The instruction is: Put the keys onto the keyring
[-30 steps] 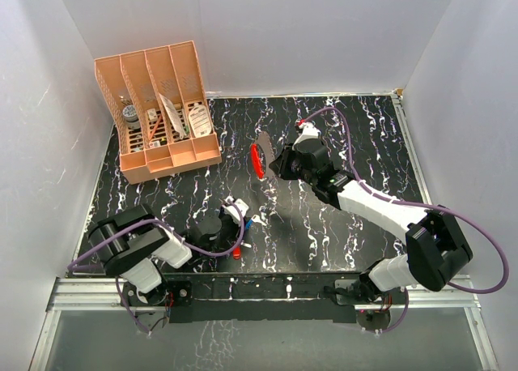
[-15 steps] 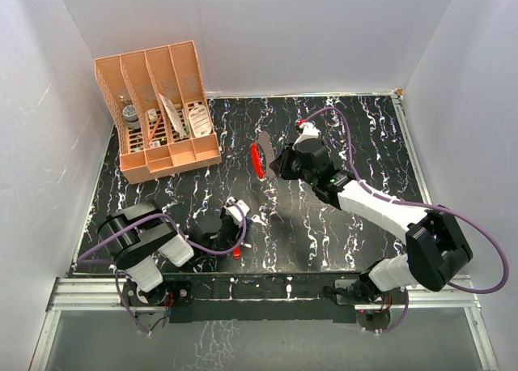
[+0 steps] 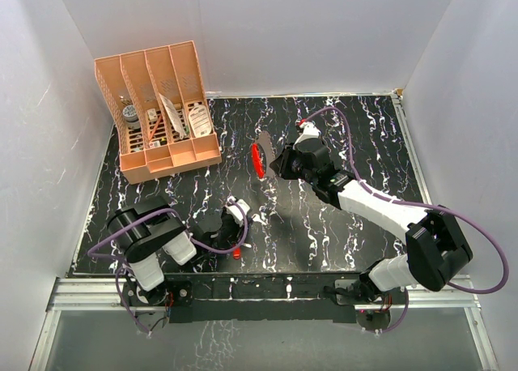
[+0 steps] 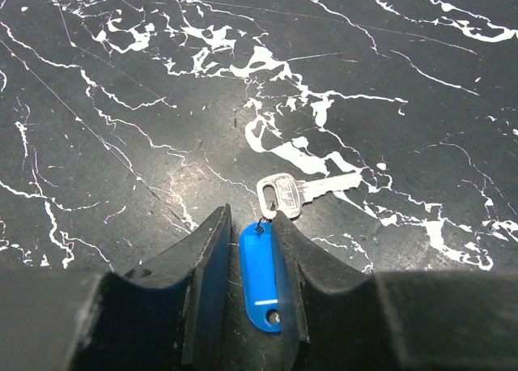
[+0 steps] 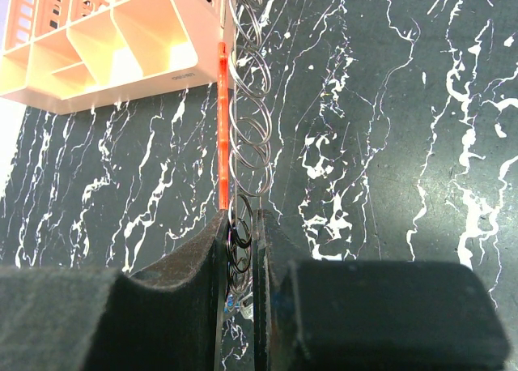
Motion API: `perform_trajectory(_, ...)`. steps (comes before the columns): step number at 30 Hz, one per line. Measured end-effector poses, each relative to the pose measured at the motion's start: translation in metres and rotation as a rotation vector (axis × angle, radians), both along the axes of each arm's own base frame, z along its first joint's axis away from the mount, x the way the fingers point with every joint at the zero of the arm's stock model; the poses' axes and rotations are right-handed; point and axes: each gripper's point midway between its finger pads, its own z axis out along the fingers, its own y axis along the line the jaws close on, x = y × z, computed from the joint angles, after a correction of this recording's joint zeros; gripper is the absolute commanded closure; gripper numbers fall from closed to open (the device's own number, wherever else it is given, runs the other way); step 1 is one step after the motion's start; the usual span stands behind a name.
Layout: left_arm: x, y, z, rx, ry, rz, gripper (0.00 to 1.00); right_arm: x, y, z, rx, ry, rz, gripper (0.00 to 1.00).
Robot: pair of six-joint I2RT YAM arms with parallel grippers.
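Left gripper (image 4: 251, 219) straddles the blue key's (image 4: 261, 283) tag, jaws narrowed, grip unclear. Right gripper (image 5: 241, 225), nearly closed, pinches the keyring (image 5: 222, 128), which extends toward 12 o'clock.

**Counter** (image 3: 307, 241): black slab with white marble-like veining, walled in white on the left, far and right sides.

**Lying directly on it:**
- Peach plastic file organiser (image 3: 158, 116), four slotted compartments side by side, in the far-left corner; its low front lip faces the middle of the counter.
- Blue-tagged key (image 4: 261, 266), near the front middle; its silver blade lies flat on a white vein, pointing away from the blue tag.
- Red-headed key (image 3: 236, 254), just beside the front edge and near the blue-tagged key, apart from it.
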Motion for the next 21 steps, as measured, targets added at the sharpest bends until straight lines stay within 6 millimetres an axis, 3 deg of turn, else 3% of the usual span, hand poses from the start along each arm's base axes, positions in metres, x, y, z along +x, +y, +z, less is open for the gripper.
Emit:
perform_trajectory(3,0.0,0.0,-0.001,-0.005,0.002,-0.002,1.0,0.0,0.0,0.0,0.0,0.0,0.0,1.0)
perform_trajectory(13,0.0,-0.001,0.004,-0.006,-0.001,-0.013,1.0,-0.001,0.001,0.0,0.003,0.002,0.009,1.0)
perform_trajectory(21,0.013,-0.012,0.046,-0.027,-0.061,-0.01,1.0,-0.008,0.004,-0.007,0.006,0.023,0.046,1.0)
